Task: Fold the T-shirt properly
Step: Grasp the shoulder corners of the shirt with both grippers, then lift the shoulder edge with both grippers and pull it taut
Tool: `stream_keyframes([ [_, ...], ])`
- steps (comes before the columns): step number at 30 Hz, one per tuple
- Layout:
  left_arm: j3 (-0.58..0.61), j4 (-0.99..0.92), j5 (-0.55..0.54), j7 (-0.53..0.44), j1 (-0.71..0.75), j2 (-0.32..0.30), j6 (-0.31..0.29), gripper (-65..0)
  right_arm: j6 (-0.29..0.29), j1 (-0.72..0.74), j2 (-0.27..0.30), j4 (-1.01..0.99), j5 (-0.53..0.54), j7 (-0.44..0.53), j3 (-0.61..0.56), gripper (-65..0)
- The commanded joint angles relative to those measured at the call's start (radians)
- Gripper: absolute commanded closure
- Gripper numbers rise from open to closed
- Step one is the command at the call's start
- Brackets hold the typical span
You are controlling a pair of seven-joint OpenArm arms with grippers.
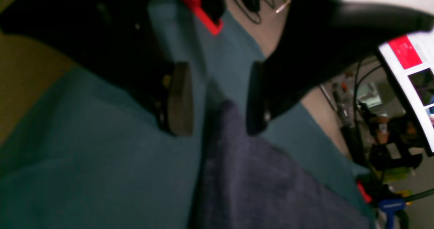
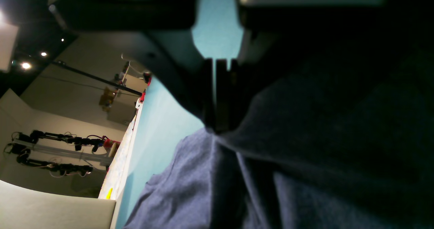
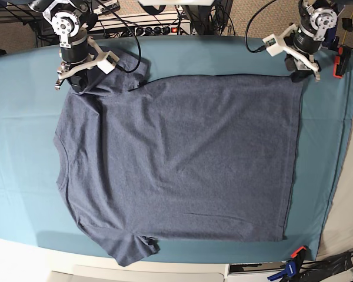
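The dark blue-grey T-shirt (image 3: 182,158) lies spread flat, plain side up, on the teal table cloth (image 3: 23,147), with its neck to the left and its hem to the right. My right gripper (image 3: 76,82) is at the far left sleeve and shoulder. In the right wrist view the right gripper (image 2: 217,127) is shut, with T-shirt (image 2: 203,174) fabric bunched at its tips. My left gripper (image 3: 299,73) hovers at the far right hem corner. In the left wrist view the left gripper (image 1: 217,130) is open, and the T-shirt (image 1: 264,181) corner reaches up between the fingers (image 1: 179,100).
A red clamp (image 3: 339,61) holds the cloth at the far right edge. A blue and orange clamp (image 3: 291,261) sits at the near right edge. Cables and a power strip (image 3: 159,26) run behind the table's far edge.
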Motion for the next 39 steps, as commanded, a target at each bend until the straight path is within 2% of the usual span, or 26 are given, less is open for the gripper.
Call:
stream_keyframes([
  [1,0.002,0.000,0.007,-0.002,-0.010,-0.016,0.018,-27.5,-0.019,0.000,0.011,0.018,-0.016,0.003,0.008,0.0],
  [11,0.142,-0.137,-0.012,-0.004,-0.147,-0.016,0.018,-26.9,-0.019,0.000,0.011,0.018,-0.016,0.002,0.008,0.0],
  [13,0.159,-0.143,-0.027,-0.004,-0.159,-0.016,0.016,-20.1,-0.019,0.000,0.011,0.018,-0.016,0.002,0.008,0.0],
  [16,0.159,-0.143,-0.045,-0.004,-0.158,-0.018,0.010,0.0,-0.019,0.000,0.011,0.018,-0.016,0.002,0.008,0.0],
  [21,0.159,-0.140,-0.072,0.014,-0.158,-0.050,0.012,0.0,-0.019,0.000,0.011,0.018,-0.017,-0.006,0.008,0.0],
  [26,0.159,-0.085,-0.109,0.088,-0.144,-0.115,0.080,0.0,-0.019,-0.001,0.012,0.018,-0.031,-0.007,0.008,0.0],
  [31,0.158,0.004,-0.117,0.118,-0.082,-0.164,0.081,0.0,-0.019,-0.027,0.018,0.018,-0.055,-0.018,0.008,0.0],
  [39,0.158,0.053,-0.124,0.134,-0.027,-0.166,0.080,0.0,-0.020,-0.115,0.071,0.018,-0.092,-0.049,0.008,0.0],
])
